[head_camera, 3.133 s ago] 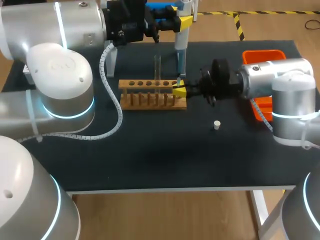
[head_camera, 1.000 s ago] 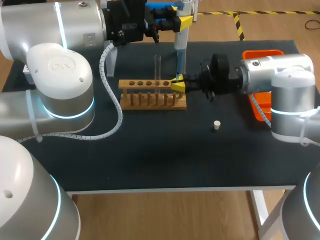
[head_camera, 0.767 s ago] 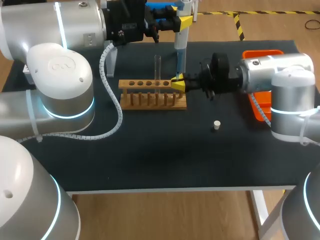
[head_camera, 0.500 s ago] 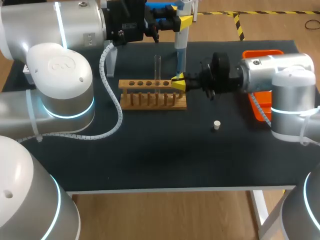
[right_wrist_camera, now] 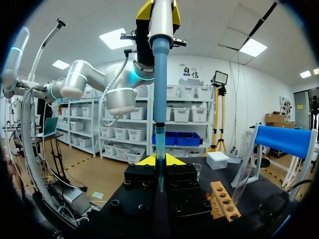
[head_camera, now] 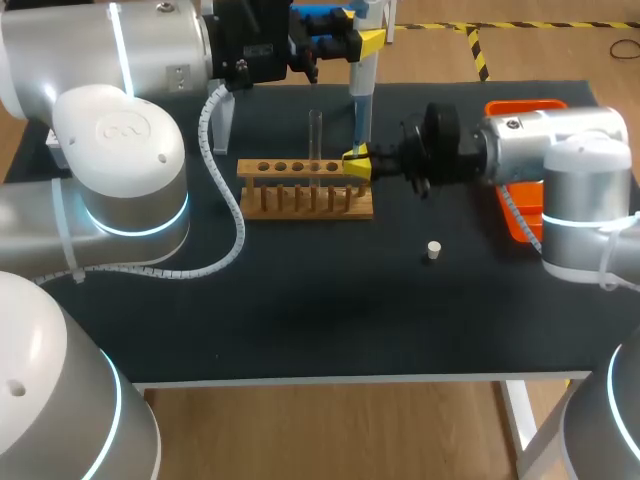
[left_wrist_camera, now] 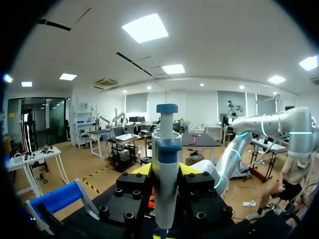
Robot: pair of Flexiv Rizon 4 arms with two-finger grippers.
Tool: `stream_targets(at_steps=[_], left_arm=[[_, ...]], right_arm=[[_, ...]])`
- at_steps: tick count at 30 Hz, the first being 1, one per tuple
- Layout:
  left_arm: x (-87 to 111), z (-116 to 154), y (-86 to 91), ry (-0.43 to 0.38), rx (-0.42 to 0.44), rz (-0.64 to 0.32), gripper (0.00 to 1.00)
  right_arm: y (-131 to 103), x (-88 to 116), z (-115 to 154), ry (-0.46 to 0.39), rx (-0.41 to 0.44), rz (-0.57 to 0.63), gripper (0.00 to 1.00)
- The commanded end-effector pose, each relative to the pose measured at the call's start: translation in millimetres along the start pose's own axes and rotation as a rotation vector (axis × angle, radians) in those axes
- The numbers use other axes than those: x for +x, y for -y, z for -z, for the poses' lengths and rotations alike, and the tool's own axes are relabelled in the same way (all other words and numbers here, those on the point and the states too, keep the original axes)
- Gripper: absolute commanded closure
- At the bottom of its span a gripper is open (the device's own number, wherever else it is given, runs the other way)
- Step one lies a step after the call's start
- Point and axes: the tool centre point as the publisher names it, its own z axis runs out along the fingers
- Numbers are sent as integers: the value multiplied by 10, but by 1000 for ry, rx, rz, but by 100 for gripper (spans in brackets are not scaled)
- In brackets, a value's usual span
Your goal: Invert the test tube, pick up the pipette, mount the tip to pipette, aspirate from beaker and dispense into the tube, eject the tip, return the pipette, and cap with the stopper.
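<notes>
My left gripper [head_camera: 356, 42] holds the blue-and-white pipette [head_camera: 360, 95] upright above the table's far side; in the left wrist view the pipette [left_wrist_camera: 165, 169] stands between the yellow fingertips [left_wrist_camera: 142, 170]. Directly under its shaft, my right gripper [head_camera: 356, 165] is shut on a clear pipette tip [right_wrist_camera: 159, 145], which lines up with the pipette shaft [right_wrist_camera: 160, 79] above it. A glass test tube [head_camera: 315, 135] stands upright in the wooden rack [head_camera: 300, 190] just left of the right gripper. The white stopper [head_camera: 433, 250] lies on the mat nearer the front.
An orange bin [head_camera: 522, 112] sits at the far right behind my right arm. A blue pipette stand [head_camera: 322, 20] is at the back. A small beaker [right_wrist_camera: 198, 170] stands beyond the right gripper, beside the rack [right_wrist_camera: 224, 201].
My right gripper has kept the tip under the pipette's shaft, creeping slightly higher in the last second. The left arm and pipette have stayed still.
</notes>
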Motion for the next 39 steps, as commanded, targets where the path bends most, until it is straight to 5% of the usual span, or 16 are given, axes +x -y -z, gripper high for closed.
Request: stream_targets(at_steps=[1, 28, 29, 30, 31, 32, 39], left_arm=[[4, 4, -22, -2, -2, 2, 100], [4, 4, -22, -2, -2, 2, 100], [4, 4, -22, -2, -2, 2, 100], [4, 4, -22, -2, -2, 2, 100], [4, 4, -22, -2, -2, 2, 100], [4, 4, -22, -2, -2, 2, 100], [4, 4, -22, -2, -2, 2, 100]], right_arm=[[-70, -16, 9, -4, 2, -1, 100], [-341, -6, 25, -20, 0, 19, 100], [-320, 5, 29, -20, 1, 17, 85], [-297, 11, 34, -17, 7, 14, 58], [-268, 19, 41, -14, 11, 11, 20], [-244, 26, 51, -12, 9, 6, 0], [-75, 146, 168, -16, 12, -4, 0]])
